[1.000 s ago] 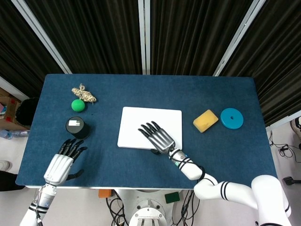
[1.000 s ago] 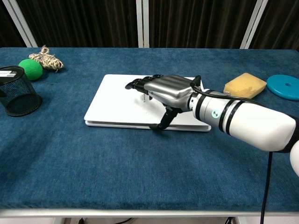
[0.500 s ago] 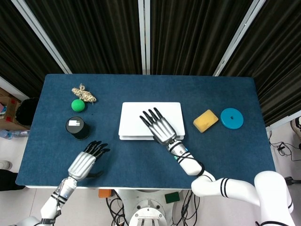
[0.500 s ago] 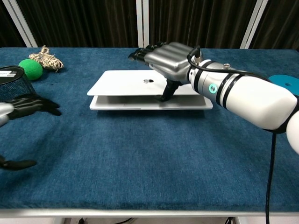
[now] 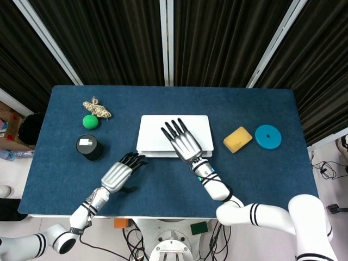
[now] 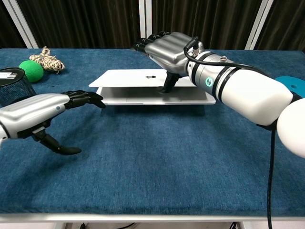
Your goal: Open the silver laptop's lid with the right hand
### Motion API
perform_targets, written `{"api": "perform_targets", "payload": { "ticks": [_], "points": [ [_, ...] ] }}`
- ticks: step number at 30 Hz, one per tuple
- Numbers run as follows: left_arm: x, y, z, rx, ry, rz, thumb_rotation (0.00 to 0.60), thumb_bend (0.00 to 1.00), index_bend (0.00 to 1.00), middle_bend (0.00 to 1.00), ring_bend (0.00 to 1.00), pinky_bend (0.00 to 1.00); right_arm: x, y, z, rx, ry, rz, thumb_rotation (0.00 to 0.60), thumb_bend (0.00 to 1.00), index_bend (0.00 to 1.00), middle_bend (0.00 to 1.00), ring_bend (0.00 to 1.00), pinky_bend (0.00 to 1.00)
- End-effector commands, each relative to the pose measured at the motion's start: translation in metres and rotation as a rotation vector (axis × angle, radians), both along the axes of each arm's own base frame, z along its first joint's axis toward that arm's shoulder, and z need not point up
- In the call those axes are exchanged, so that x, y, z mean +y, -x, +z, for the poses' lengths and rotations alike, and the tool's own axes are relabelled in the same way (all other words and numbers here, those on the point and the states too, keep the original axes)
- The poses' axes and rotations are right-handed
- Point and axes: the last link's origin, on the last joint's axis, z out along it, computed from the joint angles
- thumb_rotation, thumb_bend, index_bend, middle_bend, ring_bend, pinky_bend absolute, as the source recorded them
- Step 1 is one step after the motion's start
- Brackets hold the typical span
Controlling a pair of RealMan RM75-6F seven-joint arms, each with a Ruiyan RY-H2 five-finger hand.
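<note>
While the left hand (image 6: pixel 43 109) is held spread nearby, the silver laptop's lid (image 6: pixel 128 78) is propped ajar by the right hand (image 6: pixel 169 50), thumb beneath.

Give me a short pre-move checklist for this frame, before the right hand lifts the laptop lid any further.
1. Lid already off the base: ok, front edge raised.
2. Right hand under the lid edge: ok, thumb beneath, fingers above.
3. Left hand steadying the laptop base: not ok, near its corner, holding nothing.
4. Yellow sponge clear of laptop: ok.
5. Room behind for the lid to swing: ok.
6. Hinge stiffness: cannot tell.
</note>
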Motion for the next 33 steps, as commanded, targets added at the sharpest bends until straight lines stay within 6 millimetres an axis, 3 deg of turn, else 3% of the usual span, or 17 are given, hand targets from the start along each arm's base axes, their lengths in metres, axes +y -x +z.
{"api": "perform_targets", "payload": {
  "ticks": [1, 13, 23, 33],
  "points": [
    [0.004, 0.000, -0.004, 0.006, 0.016, 0.009, 0.600, 0.16, 0.15, 0.06, 0.00, 0.05, 0.000, 0.000, -0.001, 0.006, 0.004, 0.002, 0.600, 0.30, 0.00, 0.00, 0.00, 0.00],
    [0.031, 0.000, -0.015, 0.021, 0.088, 0.065, 0.600, 0.16, 0.15, 0.05, 0.00, 0.05, -0.007, -0.001, -0.007, 0.045, 0.033, 0.000, 0.600, 0.30, 0.00, 0.00, 0.00, 0.00],
    [0.053, 0.001, -0.019, 0.093, 0.170, 0.108, 0.600, 0.17, 0.15, 0.10, 0.00, 0.03, -0.015, -0.002, -0.012, 0.069, 0.054, -0.001, 0.600, 0.30, 0.00, 0.00, 0.00, 0.00],
    [0.062, 0.002, -0.015, 0.154, 0.209, 0.132, 0.600, 0.18, 0.15, 0.10, 0.00, 0.03, -0.039, -0.006, 0.006, 0.026, 0.121, -0.038, 0.600, 0.30, 0.00, 0.00, 0.00, 0.00]
  ]
}}
